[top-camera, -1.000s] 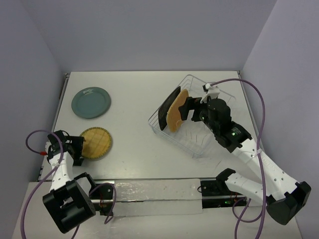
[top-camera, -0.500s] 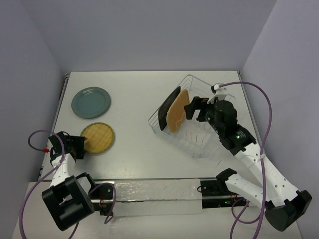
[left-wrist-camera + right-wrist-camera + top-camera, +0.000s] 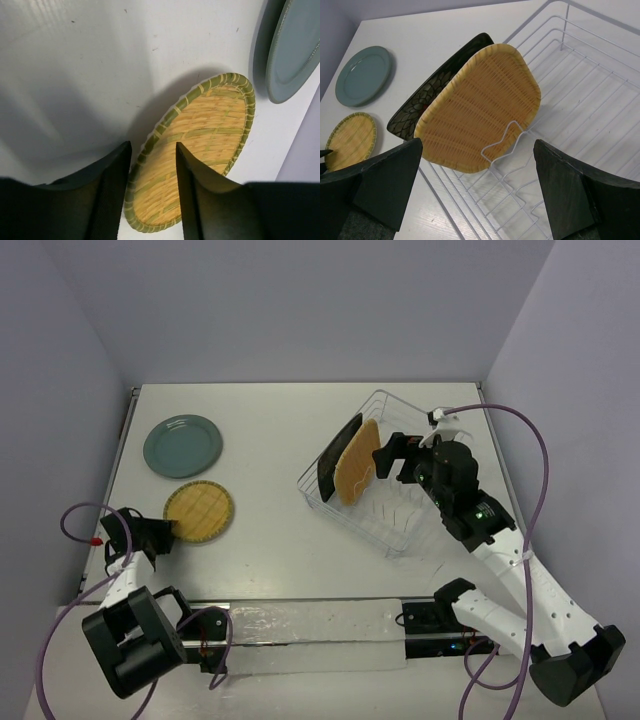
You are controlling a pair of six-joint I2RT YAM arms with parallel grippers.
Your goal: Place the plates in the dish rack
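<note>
Grasping the round yellow woven plate (image 3: 199, 512) is the step in hand. The left gripper (image 3: 152, 150) straddles its near rim with jaws half narrowed; whether they pinch it cannot be told. The plate lies on the tabletop (image 3: 280, 430) near the teal plate (image 3: 182, 445). The black plate (image 3: 335, 462) and tan plate (image 3: 355, 473) stand in the dish rack (image 3: 390, 525), beside the right gripper (image 3: 385, 455), wide and empty. Next move: secure the rim, lift, and carry it to a free slot.
</note>
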